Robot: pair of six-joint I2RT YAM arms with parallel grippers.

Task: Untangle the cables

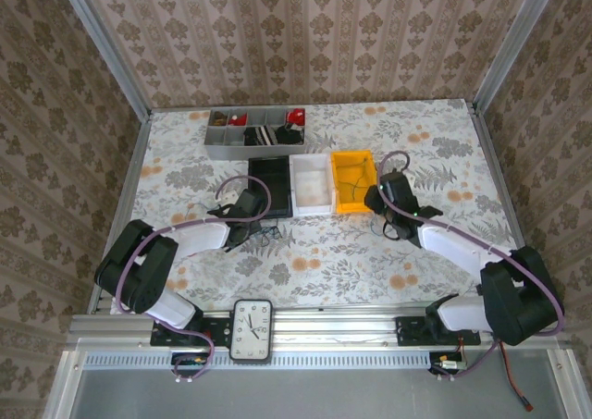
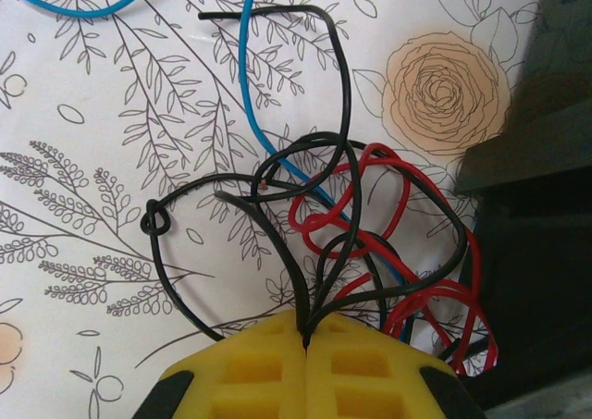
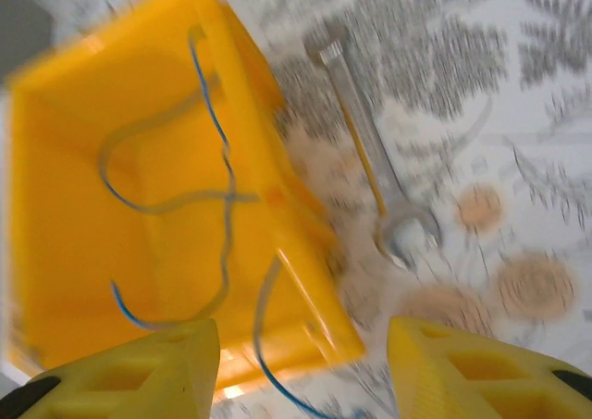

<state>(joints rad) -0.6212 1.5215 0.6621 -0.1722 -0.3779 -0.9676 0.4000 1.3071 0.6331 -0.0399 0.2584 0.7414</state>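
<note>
Left gripper [image 2: 305,343]: yellow ribbed fingers pressed together, clamped on black strands that run down into the seam between them.

Cables: a loose clump of thin black and red cables [image 2: 370,243] fans out on the flower-printed white tabletop [image 2: 92,160] directly ahead of the left fingertips. Black loops arc wide, one tied in a small knot [image 2: 155,221] off to the fingers' left. Red loops bunch ahead and to the right.

Blue strand: a thin blue wire [image 2: 248,86] comes in from the far edge and threads into the clump beneath the black loops.

Right gripper [image 3: 303,345]: yellow fingers stand apart, clamped on nothing.

Yellow bin: a square yellow plastic bin [image 3: 55,206] sits ahead and left of the right fingers, with a curling blue wire [image 3: 217,132] inside it.

Spanner: a silver open-ended spanner [image 3: 370,160] lies on the table ahead of the right finger, just beside the bin.

Hard to make out: the right wrist view is smeared, so the wire in the bin reads partly grey. The red loops' near ends are cut off behind the left fingers. A black rectangular bin [image 1: 270,186] to the right of the left gripper is only a dark blur at close range.
</note>
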